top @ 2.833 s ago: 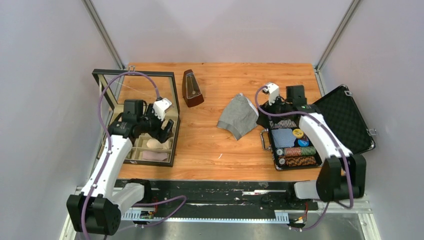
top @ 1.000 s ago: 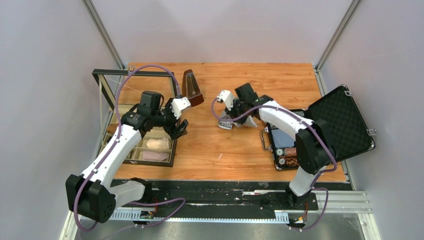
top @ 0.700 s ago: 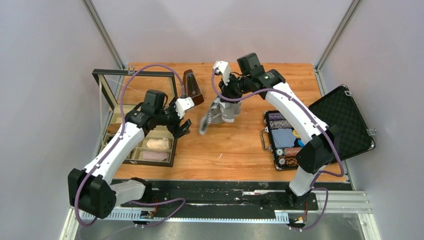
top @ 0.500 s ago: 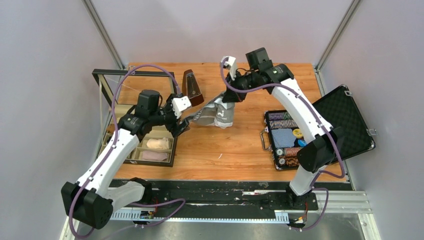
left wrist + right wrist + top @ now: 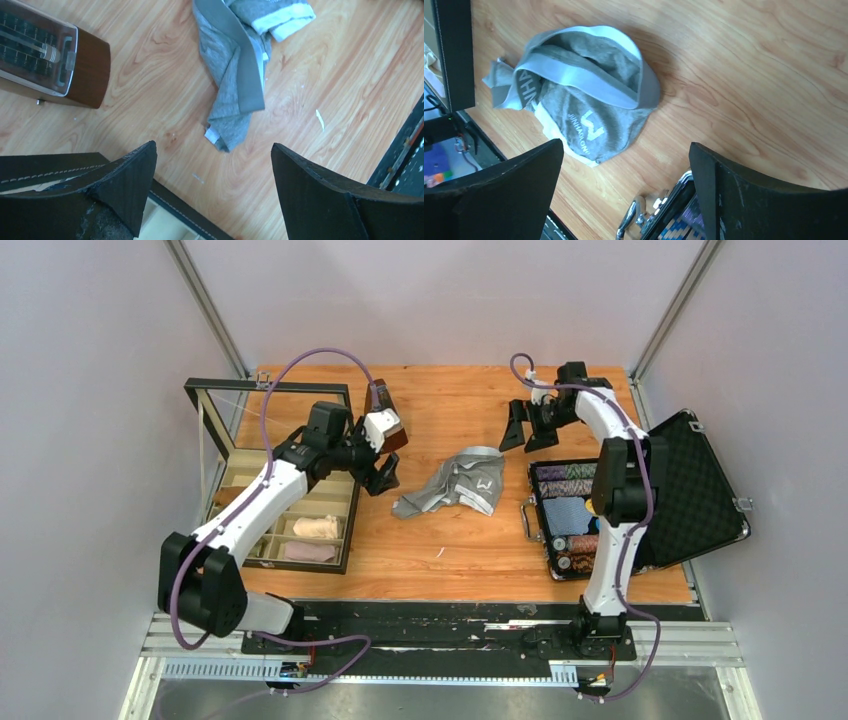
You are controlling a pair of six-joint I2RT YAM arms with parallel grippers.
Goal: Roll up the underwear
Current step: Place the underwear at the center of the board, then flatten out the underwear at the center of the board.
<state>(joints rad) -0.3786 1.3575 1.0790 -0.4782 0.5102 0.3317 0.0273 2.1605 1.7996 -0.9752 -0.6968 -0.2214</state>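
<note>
The grey underwear [image 5: 455,483] lies crumpled on the wooden table near the middle, waistband twisted and white trim showing. In the left wrist view the underwear [image 5: 237,75] is ahead of my open left gripper [image 5: 213,150], its nearest corner just past the fingertips. From above, the left gripper [image 5: 385,475] hovers just left of the heap. My right gripper [image 5: 525,428] is open, behind and to the right of the heap. In the right wrist view the underwear [image 5: 589,95] lies apart from the right gripper [image 5: 626,147], which is empty.
A wooden metronome [image 5: 385,420] stands behind the left wrist, also seen as the metronome [image 5: 50,55]. A black divided box [image 5: 345,530] with beige rolls [image 5: 315,528] sits at the left. An open case [image 5: 690,475] of poker chips lies at the right, its handle [image 5: 634,220] near the right fingers.
The right gripper lifted the underwear, let it drop in a crumpled heap at mid-table, opened and drew back to the rear right. The left gripper moved right toward the heap.
</note>
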